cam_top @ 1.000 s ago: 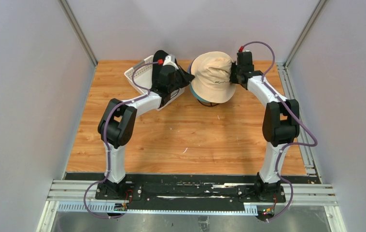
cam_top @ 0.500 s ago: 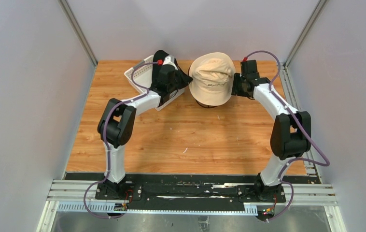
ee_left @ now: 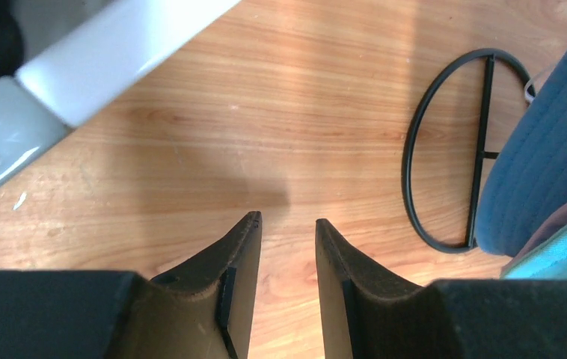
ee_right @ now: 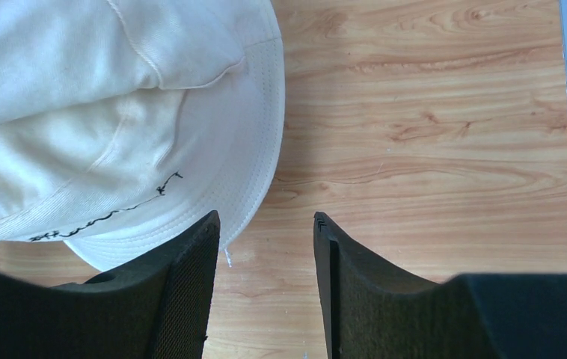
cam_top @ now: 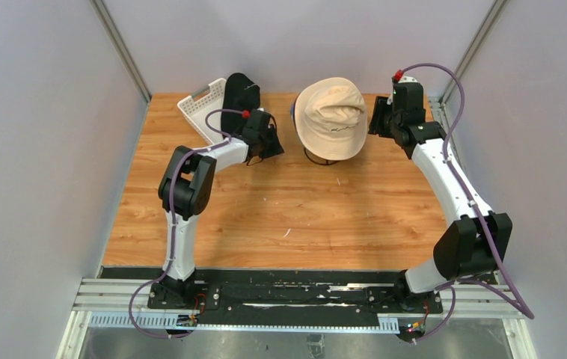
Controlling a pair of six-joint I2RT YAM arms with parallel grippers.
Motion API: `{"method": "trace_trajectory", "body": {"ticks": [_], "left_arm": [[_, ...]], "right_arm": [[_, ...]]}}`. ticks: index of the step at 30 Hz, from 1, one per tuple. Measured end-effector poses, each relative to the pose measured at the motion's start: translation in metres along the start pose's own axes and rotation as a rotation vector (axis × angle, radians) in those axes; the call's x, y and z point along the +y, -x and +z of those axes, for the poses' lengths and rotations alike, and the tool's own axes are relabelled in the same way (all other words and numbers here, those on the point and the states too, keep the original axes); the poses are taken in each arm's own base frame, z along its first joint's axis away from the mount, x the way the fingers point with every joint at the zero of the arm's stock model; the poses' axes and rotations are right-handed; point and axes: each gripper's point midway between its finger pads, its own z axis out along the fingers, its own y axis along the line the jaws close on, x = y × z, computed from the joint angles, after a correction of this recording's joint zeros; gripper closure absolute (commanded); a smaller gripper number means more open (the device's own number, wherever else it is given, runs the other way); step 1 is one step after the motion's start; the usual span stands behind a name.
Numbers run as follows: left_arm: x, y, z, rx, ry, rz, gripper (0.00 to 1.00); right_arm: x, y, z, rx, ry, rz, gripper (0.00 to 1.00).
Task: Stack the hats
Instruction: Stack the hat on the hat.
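Beige hat (cam_top: 330,120) on top, blue hat (ee_left: 542,149) lower down — L pincer (ee_left: 288,222) & R pincer (ee_right: 265,217), the 2 spread apart, gripping nothing.

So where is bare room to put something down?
The wide middle of the table, between the beige hat and the arm bases, is bare. The far edge is crowded: basket, black hat, left pincer, right pincer.

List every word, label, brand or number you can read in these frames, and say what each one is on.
Beige hat: one line of black cursive script stitched where the crown meets the brim. It is too thin and looped to read in the right wrist view, and too small in the top view.
No other writing, labels or numbers show in any view.
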Motion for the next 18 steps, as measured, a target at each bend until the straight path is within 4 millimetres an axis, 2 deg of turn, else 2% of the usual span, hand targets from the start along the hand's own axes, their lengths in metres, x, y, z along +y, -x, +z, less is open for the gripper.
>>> {"method": "trace_trajectory", "body": {"ticks": [5,10,14,18], "left_arm": [[0.003,-0.001,-0.012,0.009,0.016,0.006,0.63],[-0.008,0.010,-0.035,-0.027,-0.022,0.017,0.61],[-0.026,0.026,-0.067,-0.098,-0.105,0.044,0.50],[-0.053,0.048,-0.106,-0.200,-0.225,0.079,0.39]], "right_arm": [[0.001,0.006,-0.004,-0.023,0.006,-0.001,0.51],[0.003,0.007,-0.003,-0.035,0.021,-0.001,0.51],[0.006,0.001,-0.002,-0.051,0.044,0.001,0.50],[0.008,-0.012,-0.006,-0.071,0.080,0.003,0.48]]}}
